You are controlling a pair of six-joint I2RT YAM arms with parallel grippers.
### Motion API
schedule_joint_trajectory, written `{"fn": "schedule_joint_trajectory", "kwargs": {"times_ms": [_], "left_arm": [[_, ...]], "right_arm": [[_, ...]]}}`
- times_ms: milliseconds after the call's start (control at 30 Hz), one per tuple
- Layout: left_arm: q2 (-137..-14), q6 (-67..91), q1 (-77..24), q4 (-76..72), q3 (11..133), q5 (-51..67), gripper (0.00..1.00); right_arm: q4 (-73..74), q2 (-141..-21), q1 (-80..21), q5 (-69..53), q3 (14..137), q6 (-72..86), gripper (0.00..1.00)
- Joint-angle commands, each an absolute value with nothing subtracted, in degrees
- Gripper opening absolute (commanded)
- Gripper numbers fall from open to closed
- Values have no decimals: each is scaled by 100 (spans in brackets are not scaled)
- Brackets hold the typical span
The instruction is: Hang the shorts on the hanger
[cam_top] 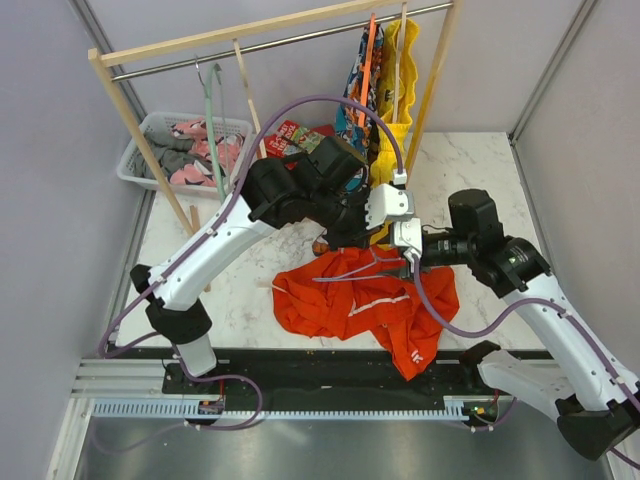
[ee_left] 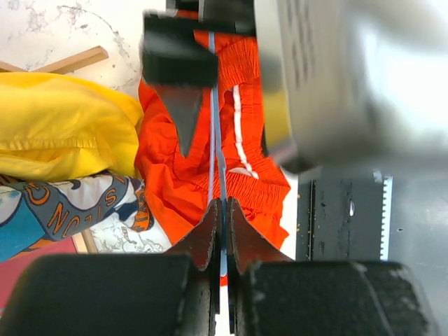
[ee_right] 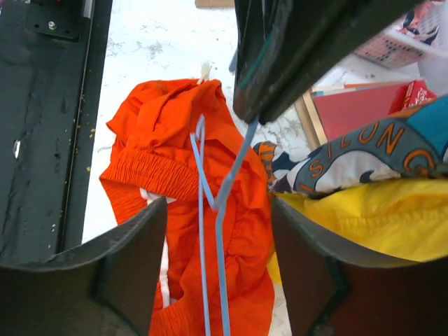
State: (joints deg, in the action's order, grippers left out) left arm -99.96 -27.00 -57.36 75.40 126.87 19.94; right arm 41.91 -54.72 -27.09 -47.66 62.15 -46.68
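The orange-red shorts [cam_top: 360,300] lie crumpled on the marble table in front of the arms. They also show in the left wrist view [ee_left: 245,140] and the right wrist view [ee_right: 168,161]. The thin light-blue hanger [cam_top: 345,275] is held just above them. My left gripper [cam_top: 350,232] is shut on the hanger [ee_left: 213,105], its jaws [ee_left: 222,213] pinching the thin wire. My right gripper [cam_top: 396,224] is open, its jaws [ee_right: 218,231] standing either side of the hanger [ee_right: 217,210] without touching it.
A wooden rack with a metal rail [cam_top: 250,45] stands at the back. It carries a teal hanger [cam_top: 212,110], a yellow garment [cam_top: 400,80] and a patterned garment [cam_top: 358,85]. A white basket [cam_top: 150,150] sits back left. The black base strip [cam_top: 330,375] runs along the near edge.
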Motion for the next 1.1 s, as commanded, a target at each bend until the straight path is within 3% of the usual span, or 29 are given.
{"fn": "schedule_joint_trajectory", "kwargs": {"times_ms": [0, 67, 200, 333, 400, 467, 500, 533, 600, 767, 967, 1067], "left_arm": [[-9993, -2365, -5774, 8095, 13105, 2399, 2], [-9976, -2320, -5774, 8016, 13104, 2443, 2], [-9941, -2215, -5774, 7902, 13078, 2522, 2], [-9818, -2171, -5774, 7779, 12877, 2671, 2], [-9678, -2197, -5774, 7708, 12771, 2742, 2], [-9528, -2259, -5774, 7612, 12508, 2865, 7], [-9458, -2285, -5766, 7568, 12394, 2917, 16], [-9179, -2311, -5731, 7472, 12071, 3075, 35], [-8756, -2303, -5600, 6886, 11613, 3173, 46], [-6612, -2662, -5520, 5083, 8881, 3366, 65], [-5469, -3804, -5817, 5019, 6805, 3130, 68], [-5326, -4315, -6642, 4599, 6005, 2007, 69]], "right_arm": [[3638, -5555, -3067, -4667, 6126, -4412, 63], [3744, -5599, -3303, -4641, 6047, -4499, 59], [3823, -5599, -3708, -4264, 5906, -4544, 33], [3849, -5608, -3841, -3947, 5897, -4439, 15], [3954, -5599, -3841, -3841, 5915, -4447, 0], [4016, -5564, -3841, -3797, 5968, -4325, 0], [4060, -5485, -3832, -3745, 6003, -4255, 0], [4095, -5432, -3841, -3701, 6064, -4141, 0], [4218, -5205, -3841, -3508, 6082, -4087, 0], [4884, -4519, -3832, -3410, 6126, -4105, 0], [6369, -4061, -3841, -3376, 6521, -4368, 0], [6854, -4052, -3832, -3226, 6539, -4939, 0]]}}
